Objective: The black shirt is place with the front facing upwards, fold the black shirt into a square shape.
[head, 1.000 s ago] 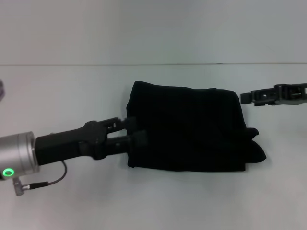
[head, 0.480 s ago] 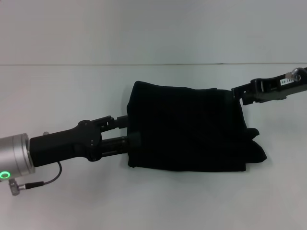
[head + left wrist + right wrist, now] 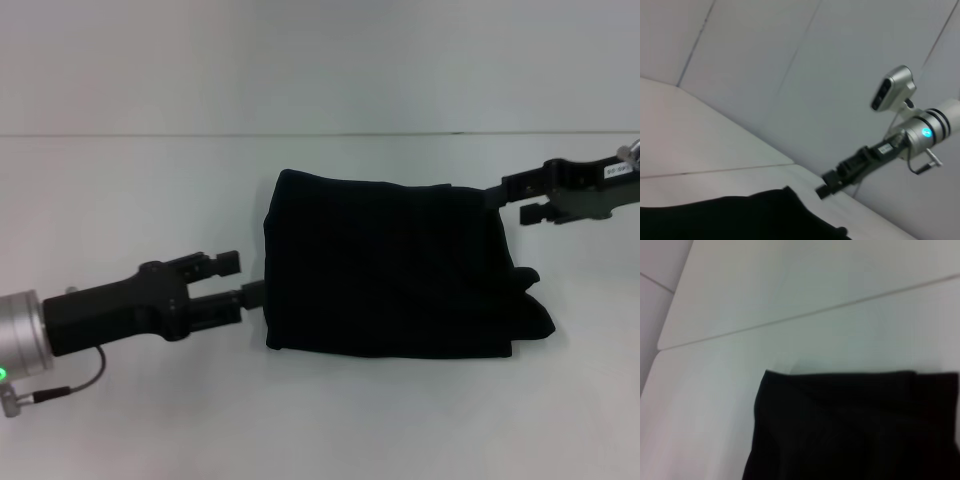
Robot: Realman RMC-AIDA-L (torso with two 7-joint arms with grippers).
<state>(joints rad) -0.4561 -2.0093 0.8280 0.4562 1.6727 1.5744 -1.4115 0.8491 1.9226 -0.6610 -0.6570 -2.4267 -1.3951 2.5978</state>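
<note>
The black shirt point(image 3: 390, 270) lies on the white table point(image 3: 140, 190) folded into a thick, roughly rectangular bundle, with a bunched lump at its right end; no lettering shows. My left gripper point(image 3: 243, 279) stands open just left of the shirt's left edge, apart from the cloth, with nothing between its fingers. My right gripper point(image 3: 514, 197) hovers open by the shirt's far right corner, holding nothing. The left wrist view shows the shirt point(image 3: 740, 215) and the right gripper point(image 3: 826, 184) beyond it. The right wrist view shows the shirt's far part point(image 3: 855, 430).
A seam runs across the table behind the shirt. A cable point(image 3: 70, 385) hangs under my left wrist near the front left.
My left gripper has drawn back to the left from the shirt's left edge. My right gripper swung in toward the shirt's far right corner, then eased slightly right.
</note>
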